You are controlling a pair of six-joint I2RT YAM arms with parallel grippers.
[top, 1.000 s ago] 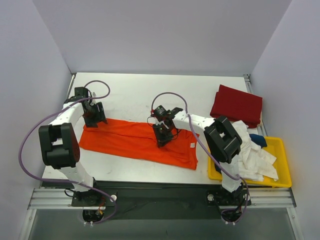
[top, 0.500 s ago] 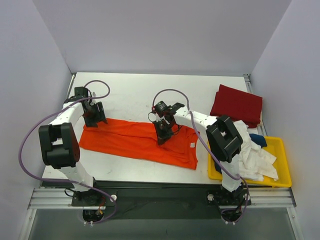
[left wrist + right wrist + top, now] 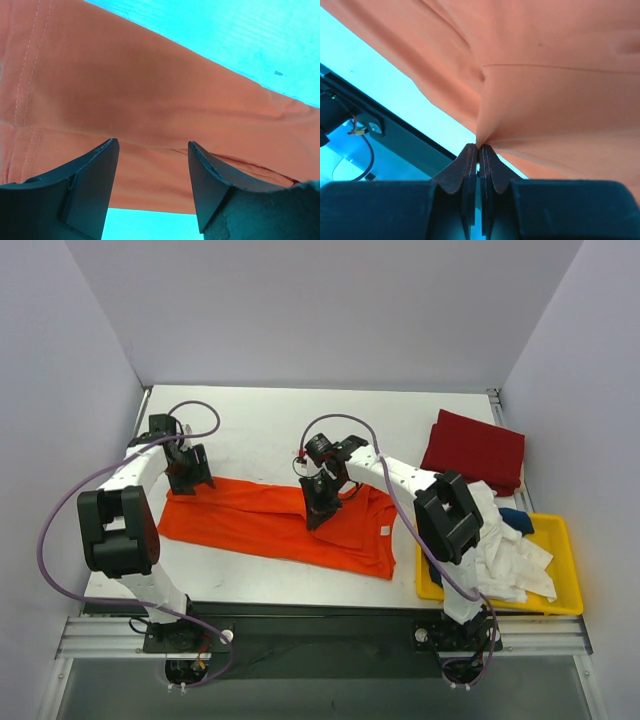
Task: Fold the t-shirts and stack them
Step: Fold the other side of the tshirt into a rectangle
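Observation:
The bright orange t-shirt [image 3: 260, 525] lies spread along the table's front. My right gripper [image 3: 316, 512] is shut on a pinch of its cloth [image 3: 480, 142] near the shirt's middle, and the fabric pulls into folds there. My left gripper [image 3: 188, 480] is open over the shirt's far left corner; orange cloth [image 3: 150, 130] lies between and beyond its fingers, not gripped. A dark red t-shirt [image 3: 473, 451] lies folded at the back right. White t-shirts [image 3: 505, 550] and a bit of navy blue cloth [image 3: 516, 518] are heaped in the bin.
A yellow plastic bin [image 3: 565, 595] stands at the front right, overflowing with cloth. Walls close in the table on the left, back and right. Purple cables loop off both arms.
My right gripper has moved up with the pinched orange cloth, drawing the shirt's right part over itself. The left arm has not moved.

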